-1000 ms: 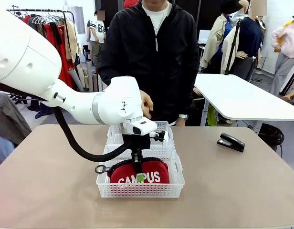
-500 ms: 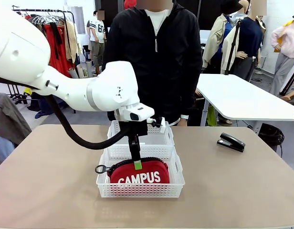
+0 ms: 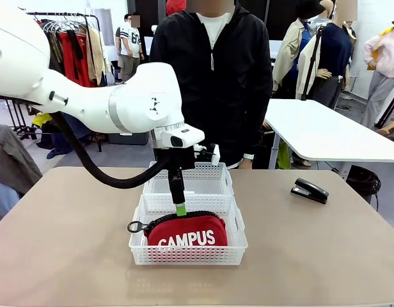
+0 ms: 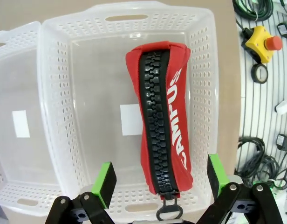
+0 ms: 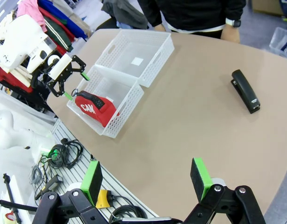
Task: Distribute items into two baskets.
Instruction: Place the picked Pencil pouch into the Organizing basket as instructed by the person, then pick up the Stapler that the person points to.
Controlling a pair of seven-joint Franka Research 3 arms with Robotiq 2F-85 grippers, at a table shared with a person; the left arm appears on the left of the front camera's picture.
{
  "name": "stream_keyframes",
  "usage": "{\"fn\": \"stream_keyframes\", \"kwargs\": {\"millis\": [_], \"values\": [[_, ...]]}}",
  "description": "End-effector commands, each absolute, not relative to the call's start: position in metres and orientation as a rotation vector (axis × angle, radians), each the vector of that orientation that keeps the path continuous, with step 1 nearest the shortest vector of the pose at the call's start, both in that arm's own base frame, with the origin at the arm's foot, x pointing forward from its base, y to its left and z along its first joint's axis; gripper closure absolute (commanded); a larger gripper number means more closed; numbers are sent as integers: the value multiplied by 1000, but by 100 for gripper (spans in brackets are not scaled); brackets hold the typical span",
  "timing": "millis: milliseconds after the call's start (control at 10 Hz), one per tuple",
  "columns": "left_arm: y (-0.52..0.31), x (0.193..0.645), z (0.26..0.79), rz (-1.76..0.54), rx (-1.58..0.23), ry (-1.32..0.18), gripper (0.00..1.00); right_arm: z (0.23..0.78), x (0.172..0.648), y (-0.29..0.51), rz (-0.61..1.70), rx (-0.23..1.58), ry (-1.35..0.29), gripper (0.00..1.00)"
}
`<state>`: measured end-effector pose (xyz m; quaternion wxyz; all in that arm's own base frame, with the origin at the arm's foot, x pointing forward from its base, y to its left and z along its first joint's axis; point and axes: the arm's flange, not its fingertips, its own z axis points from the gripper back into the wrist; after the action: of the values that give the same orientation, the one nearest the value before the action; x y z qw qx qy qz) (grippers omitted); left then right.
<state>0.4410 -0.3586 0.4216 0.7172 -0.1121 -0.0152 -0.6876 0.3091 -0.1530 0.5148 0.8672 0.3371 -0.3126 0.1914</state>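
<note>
The left gripper (image 4: 161, 178) is held wide open and empty over the red CAMPUS pouch (image 3: 186, 233), which is lodged on edge in the near basket (image 3: 184, 255); that half is judged done. The far basket (image 3: 217, 171) holds nothing. The black stapler (image 3: 309, 190) is left on the table (image 3: 69, 243), and the right gripper (image 5: 146, 175) is spread open, empty.

A tan table (image 3: 56, 243) fills the foreground. Behind it on the left, a clothes rack (image 3: 63, 38) holds red and beige garments above a grey floor (image 3: 123, 158). A white table (image 3: 325, 131) stands at the right. Black cables (image 5: 64, 151) lie coiled beside the tan table. The light is even.
</note>
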Motion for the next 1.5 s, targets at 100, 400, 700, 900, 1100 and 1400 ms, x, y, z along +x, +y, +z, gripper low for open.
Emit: {"fn": "stream_keyframes", "kwargs": {"millis": [100,400,700,900,1100,1400], "values": [[-360,442,419,-1518,-253,-38,0,517,310,-153,408,715,-674,0],[-360,442,419,-1518,-253,-38,0,517,310,-153,408,715,-674,0],[-360,442,419,-1518,-253,-38,0,517,310,-153,408,715,-674,0],[-360,442,419,-1518,-253,-38,0,517,310,-153,408,715,-674,0],[-360,442,419,-1518,-253,-38,0,517,310,-153,408,715,-674,0],[-360,442,419,-1518,-253,-38,0,517,310,-153,408,715,-674,0]]}}
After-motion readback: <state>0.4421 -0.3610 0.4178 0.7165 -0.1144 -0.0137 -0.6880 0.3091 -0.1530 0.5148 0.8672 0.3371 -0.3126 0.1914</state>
